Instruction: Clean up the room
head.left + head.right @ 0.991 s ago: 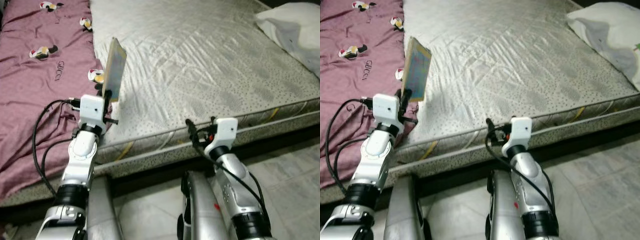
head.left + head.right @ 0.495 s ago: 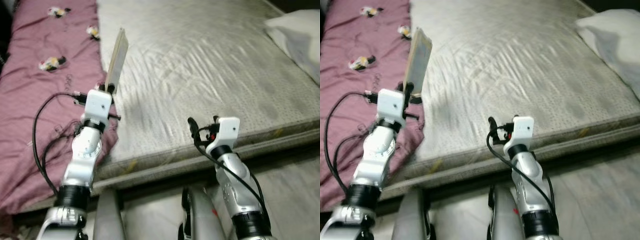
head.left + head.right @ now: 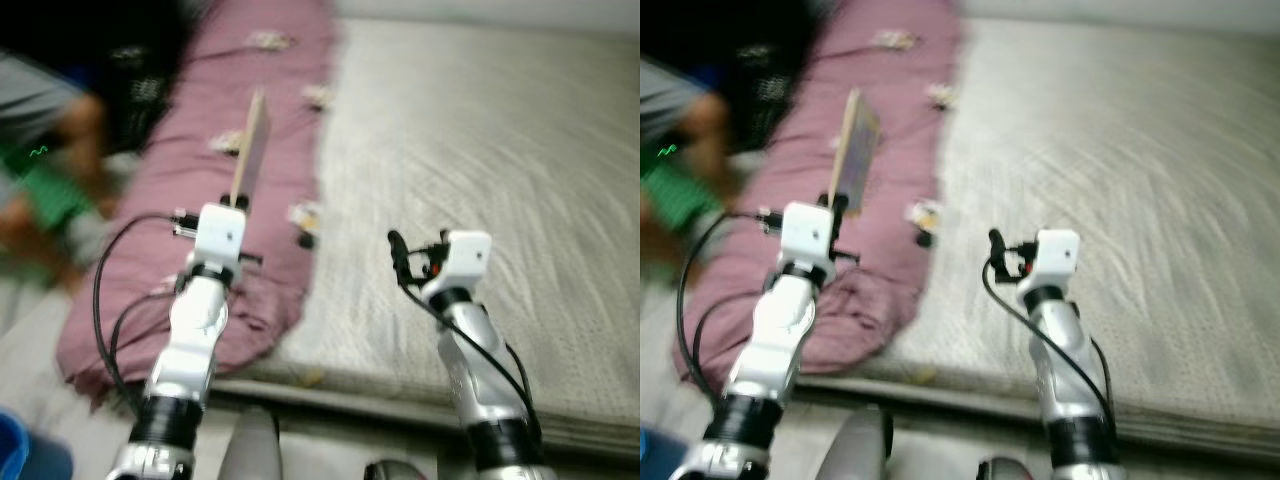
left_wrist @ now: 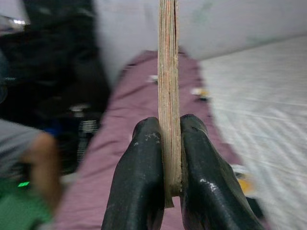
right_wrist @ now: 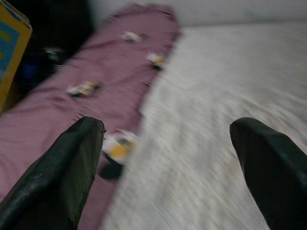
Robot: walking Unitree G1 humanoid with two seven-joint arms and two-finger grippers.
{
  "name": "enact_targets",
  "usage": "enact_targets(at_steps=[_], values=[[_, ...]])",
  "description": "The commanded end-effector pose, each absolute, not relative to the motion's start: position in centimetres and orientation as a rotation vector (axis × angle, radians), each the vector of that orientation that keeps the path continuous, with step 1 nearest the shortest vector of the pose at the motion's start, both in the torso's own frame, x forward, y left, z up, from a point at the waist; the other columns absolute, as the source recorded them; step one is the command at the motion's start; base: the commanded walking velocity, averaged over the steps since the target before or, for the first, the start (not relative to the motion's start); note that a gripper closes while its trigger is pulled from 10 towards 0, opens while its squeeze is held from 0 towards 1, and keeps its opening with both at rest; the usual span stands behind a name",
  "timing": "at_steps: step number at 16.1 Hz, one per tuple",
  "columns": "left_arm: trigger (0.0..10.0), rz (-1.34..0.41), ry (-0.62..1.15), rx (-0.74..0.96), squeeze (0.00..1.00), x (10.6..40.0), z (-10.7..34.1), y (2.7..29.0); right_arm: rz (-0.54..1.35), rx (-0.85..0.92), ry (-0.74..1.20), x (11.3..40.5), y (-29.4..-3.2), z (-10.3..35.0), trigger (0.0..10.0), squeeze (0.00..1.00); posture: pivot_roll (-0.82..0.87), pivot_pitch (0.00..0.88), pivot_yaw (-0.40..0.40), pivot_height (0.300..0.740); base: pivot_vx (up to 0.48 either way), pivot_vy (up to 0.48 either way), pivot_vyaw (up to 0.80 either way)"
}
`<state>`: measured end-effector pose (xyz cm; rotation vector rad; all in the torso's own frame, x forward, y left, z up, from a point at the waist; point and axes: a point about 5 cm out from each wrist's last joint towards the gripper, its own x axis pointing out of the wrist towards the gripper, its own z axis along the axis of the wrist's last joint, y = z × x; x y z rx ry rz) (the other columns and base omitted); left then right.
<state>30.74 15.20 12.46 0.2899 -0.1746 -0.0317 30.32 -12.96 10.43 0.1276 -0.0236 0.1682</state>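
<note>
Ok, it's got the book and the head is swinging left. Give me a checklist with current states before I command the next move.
1. Left tool shut on the book: ok, fingers press both covers.
2. Book held upright, edge-on: ok.
3. Right tool open and holding nothing: ok.
4. Path on the robot's left free: not ok, a person sits near the purple blanket.
5. Picture sharp enough to aim: not ok, head views are blurred.
6. Place to put the book: cannot tell.
</note>
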Motion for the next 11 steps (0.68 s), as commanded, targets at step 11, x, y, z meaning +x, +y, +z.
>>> enact_targets(at_steps=[11], values=[[10.0, -0.164, -0.085, 0.261, 0.00, 29.0, 9.9, 13.5, 0.040, 0.082, 0.009, 29.2, -15.8, 8.8, 10.0, 0.00, -0.01, 0.026, 0.011, 0.740, 0.000, 0.000, 0.00]])
